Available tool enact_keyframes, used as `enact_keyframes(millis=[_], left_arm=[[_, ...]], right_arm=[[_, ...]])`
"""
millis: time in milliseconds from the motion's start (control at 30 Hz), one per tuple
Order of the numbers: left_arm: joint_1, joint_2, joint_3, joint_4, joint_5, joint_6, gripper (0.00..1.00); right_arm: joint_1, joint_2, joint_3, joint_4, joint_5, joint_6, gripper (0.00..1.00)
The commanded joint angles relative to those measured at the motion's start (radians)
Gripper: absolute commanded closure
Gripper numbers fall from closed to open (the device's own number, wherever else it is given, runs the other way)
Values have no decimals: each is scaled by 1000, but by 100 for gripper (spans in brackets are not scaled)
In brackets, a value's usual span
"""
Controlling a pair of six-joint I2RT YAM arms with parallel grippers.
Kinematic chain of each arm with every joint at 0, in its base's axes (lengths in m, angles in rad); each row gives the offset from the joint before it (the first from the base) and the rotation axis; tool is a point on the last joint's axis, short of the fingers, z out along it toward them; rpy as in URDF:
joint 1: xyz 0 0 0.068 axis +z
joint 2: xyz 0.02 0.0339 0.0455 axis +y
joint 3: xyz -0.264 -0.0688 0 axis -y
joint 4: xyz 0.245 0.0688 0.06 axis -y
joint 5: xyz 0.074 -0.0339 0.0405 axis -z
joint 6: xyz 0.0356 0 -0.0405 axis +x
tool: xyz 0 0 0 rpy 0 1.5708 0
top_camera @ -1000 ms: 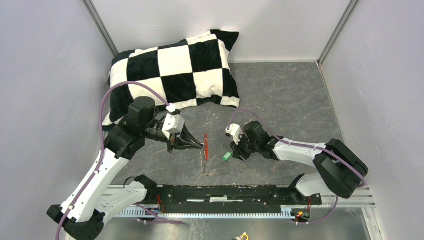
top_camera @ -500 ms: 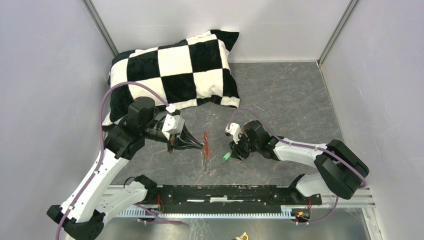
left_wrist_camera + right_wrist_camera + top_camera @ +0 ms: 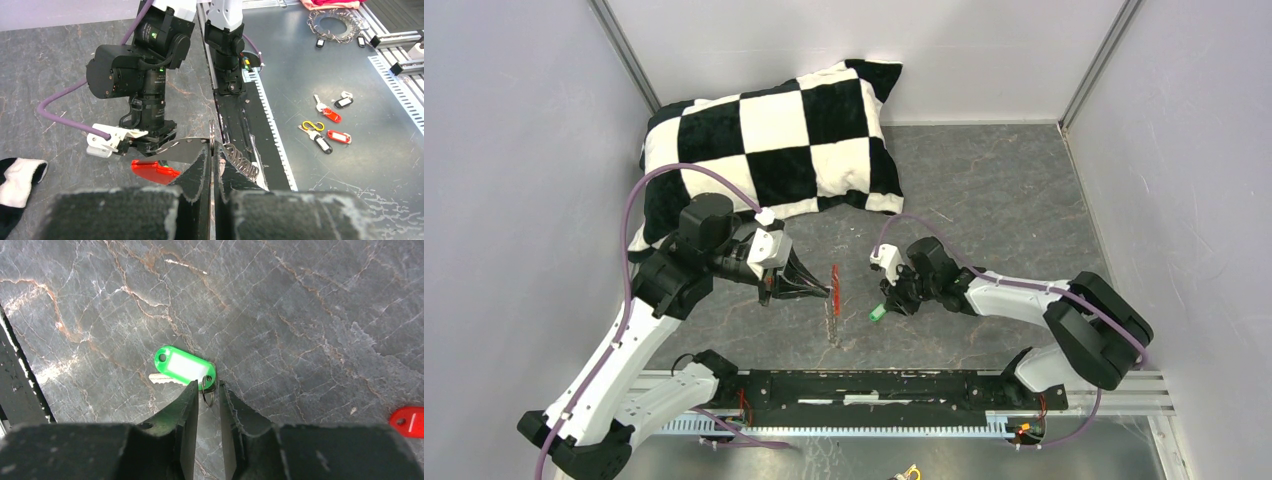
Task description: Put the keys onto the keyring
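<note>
Nearest me, the keyring [image 3: 832, 326] hangs well above the tabletop [image 3: 984, 200]. My left claw [image 3: 212, 148] is clamped shut on its thin ring, with the red fob [image 3: 153, 171] dangling. Just beyond, the green key [image 3: 184, 367] lies flat, my right claw [image 3: 208, 399] narrowly parted astride its small loop. It looks light, slick and skittery, so I'd pinch the plastic head.

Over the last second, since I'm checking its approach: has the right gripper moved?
Yes. Against the unmoved green key, the right gripper has edged left, toward it; its fingers now straddle the key's small ring.
</note>
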Motion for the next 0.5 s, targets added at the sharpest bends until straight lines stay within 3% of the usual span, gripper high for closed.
enact_keyframes(millis=[0, 200, 467], left_arm=[[1, -22, 47, 5, -5, 36, 98], [-1, -23, 48, 5, -5, 38, 98], [0, -22, 47, 4, -4, 39, 98]], right_arm=[[2, 10, 35, -17, -32, -31, 71], [3, 0, 24, -11, -19, -30, 73], [-8, -8, 17, -5, -40, -34, 97]])
